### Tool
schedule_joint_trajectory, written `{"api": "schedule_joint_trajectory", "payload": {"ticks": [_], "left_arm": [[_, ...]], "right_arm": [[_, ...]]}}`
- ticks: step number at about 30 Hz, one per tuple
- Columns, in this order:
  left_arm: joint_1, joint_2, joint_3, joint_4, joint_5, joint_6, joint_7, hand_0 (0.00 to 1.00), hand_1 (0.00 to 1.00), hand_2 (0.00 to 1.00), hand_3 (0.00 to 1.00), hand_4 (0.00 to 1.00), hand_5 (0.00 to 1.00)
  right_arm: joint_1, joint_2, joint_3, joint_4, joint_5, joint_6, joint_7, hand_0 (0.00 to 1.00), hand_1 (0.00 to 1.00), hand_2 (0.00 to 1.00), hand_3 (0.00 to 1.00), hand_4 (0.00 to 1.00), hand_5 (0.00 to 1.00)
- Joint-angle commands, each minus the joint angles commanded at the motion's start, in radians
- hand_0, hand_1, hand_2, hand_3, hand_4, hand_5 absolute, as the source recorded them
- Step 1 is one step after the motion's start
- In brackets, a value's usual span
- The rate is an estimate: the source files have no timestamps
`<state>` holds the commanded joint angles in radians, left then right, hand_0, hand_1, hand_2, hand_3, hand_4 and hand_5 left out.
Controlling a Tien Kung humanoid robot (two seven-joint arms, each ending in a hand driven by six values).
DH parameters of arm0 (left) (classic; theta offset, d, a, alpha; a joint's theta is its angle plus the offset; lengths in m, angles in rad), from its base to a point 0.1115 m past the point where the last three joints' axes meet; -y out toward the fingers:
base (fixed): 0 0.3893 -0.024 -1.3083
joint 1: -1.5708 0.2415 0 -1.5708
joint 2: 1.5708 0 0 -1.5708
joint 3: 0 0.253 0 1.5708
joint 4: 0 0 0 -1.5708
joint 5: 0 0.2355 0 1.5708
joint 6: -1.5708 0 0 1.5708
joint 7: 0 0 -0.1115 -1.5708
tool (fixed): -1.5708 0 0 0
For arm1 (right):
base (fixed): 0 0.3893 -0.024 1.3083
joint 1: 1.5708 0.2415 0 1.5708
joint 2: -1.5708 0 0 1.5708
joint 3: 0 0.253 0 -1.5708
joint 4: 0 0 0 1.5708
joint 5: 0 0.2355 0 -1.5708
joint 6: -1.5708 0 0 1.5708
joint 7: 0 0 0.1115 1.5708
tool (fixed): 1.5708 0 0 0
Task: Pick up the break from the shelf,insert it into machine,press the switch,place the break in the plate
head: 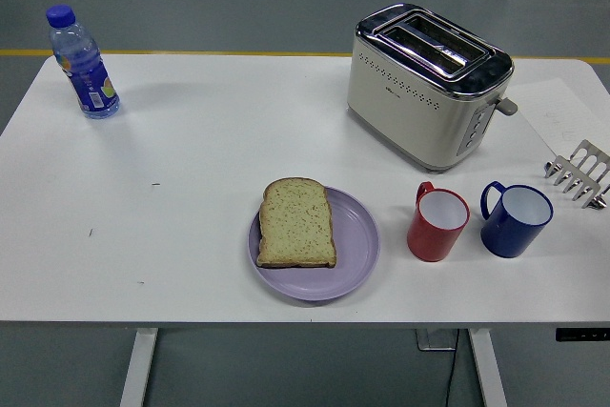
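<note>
From the head view I see neither of my hands over the table, so I cannot tell whether their fingers are spread or curled, and there is no hand to measure places from; I take the right side, where my working arm comes in, as my reference instead. The bread slice [297, 222] lies flat on the lilac plate [355, 264] near the table's [191, 178] front edge, sitting toward the plate's left half, and both toaster [427, 85] slots look empty, so I judge the last step done and nothing left but to keep the arms clear. If I had to redo the placing, I would bring the slice down level and let go only once it rests inside the rim. Around it: the red mug [438, 223] stands just right of the plate, not touching it, with the blue mug [516, 219] beside that, so both sit on the path a right hand would take toward the plate and I would come in from above rather than sweeping across. The metal rack [578, 173] stands empty at the far right edge. The water bottle [84, 63] is upright well away at the far left corner, no hindrance
</note>
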<state>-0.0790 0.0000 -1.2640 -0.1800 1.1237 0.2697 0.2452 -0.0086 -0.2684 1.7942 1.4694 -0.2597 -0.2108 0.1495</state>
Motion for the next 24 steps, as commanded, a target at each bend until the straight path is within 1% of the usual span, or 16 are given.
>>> {"api": "schedule_joint_trajectory", "payload": {"ticks": [2, 4, 5, 15, 20, 24], "left_arm": [[0.0, 0.0, -0.006, 0.0, 0.009, -0.002, 0.0, 0.651, 0.614, 0.658, 0.602, 0.417, 0.873], [0.0, 0.0, -0.013, 0.0, 0.018, -0.004, 0.001, 0.651, 0.614, 0.658, 0.602, 0.417, 0.873], [0.0, 0.0, -0.014, 0.0, 0.018, -0.004, 0.001, 0.651, 0.614, 0.657, 0.602, 0.416, 0.873], [0.002, 0.0, -0.019, 0.0, 0.031, -0.005, 0.004, 0.65, 0.613, 0.655, 0.6, 0.417, 0.876], [0.005, 0.0, -0.019, 0.0, 0.039, -0.007, 0.006, 0.65, 0.612, 0.655, 0.601, 0.415, 0.88], [0.007, 0.0, -0.005, 0.0, 0.028, -0.008, 0.004, 0.65, 0.612, 0.655, 0.6, 0.413, 0.884]], "right_arm": [[-0.007, 0.01, 0.025, -0.019, 0.005, 0.003, -0.066, 0.729, 0.668, 0.707, 0.648, 0.537, 0.222], [-0.007, 0.018, 0.05, -0.042, -0.008, 0.002, -0.086, 0.729, 0.668, 0.707, 0.648, 0.537, 0.222], [-0.006, 0.019, 0.056, -0.049, -0.012, 0.002, -0.089, 0.723, 0.663, 0.706, 0.646, 0.53, 0.237], [-0.004, 0.022, 0.049, -0.117, -0.012, 0.012, -0.085, 0.726, 0.667, 0.708, 0.646, 0.518, 0.235], [-0.001, 0.025, 0.042, -0.141, -0.004, 0.013, -0.085, 0.724, 0.666, 0.708, 0.644, 0.518, 0.236], [0.0, 0.031, 0.044, -0.152, 0.002, 0.021, -0.089, 0.716, 0.661, 0.706, 0.633, 0.512, 0.234]]}}
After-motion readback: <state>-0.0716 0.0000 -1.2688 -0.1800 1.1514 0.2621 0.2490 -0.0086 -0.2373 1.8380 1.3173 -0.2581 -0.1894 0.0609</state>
